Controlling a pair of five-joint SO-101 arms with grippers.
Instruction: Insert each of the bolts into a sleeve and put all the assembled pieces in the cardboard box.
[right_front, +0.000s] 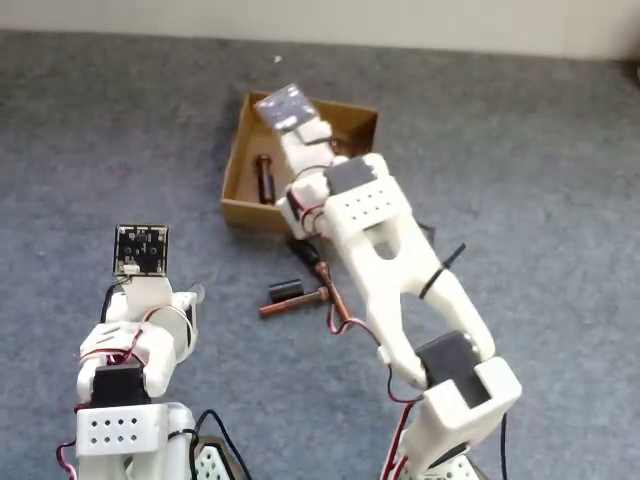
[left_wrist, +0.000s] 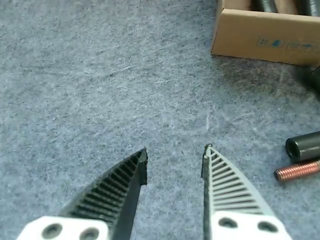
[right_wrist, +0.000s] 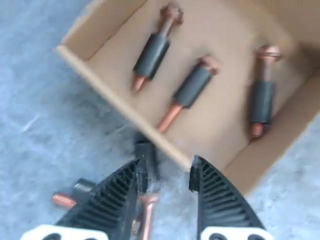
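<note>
Since three sleeved bolts (right_wrist: 192, 87) already sit in the cardboard box (right_wrist: 95, 35), what's left is two loose pairs on the carpet (left_wrist: 100, 75), one bolt (left_wrist: 296, 171) beside its sleeve (left_wrist: 302, 145), another under the partly open right gripper (right_wrist: 165, 172), left gripper (left_wrist: 175, 160) gaping empty too.

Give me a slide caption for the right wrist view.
Open right hand at the edge of a cardboard box holding three sleeved bolts.

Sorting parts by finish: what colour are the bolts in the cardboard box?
The bolts are copper; the right wrist view shows it best.
</note>
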